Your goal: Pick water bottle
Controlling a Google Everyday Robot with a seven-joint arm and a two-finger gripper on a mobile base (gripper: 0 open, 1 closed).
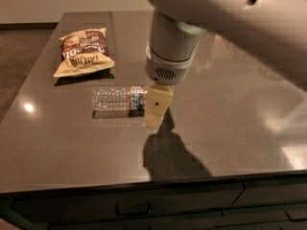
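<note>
The water bottle point(117, 98) is clear ribbed plastic with a narrow red, green and blue label band. It lies on its side on the grey table point(230, 128), left of centre. Its cap end is hidden behind my gripper. My gripper point(156, 113) hangs from the large white arm and stands right at the bottle's right end, over the cap, close above the table top. It shows as one cream block seen edge-on.
A chip bag point(84, 51) lies at the back left of the table, behind the bottle. My white arm point(216, 18) fills the upper right and hides the back of the table. The table's front edge runs along the bottom, with drawers point(129, 207) below.
</note>
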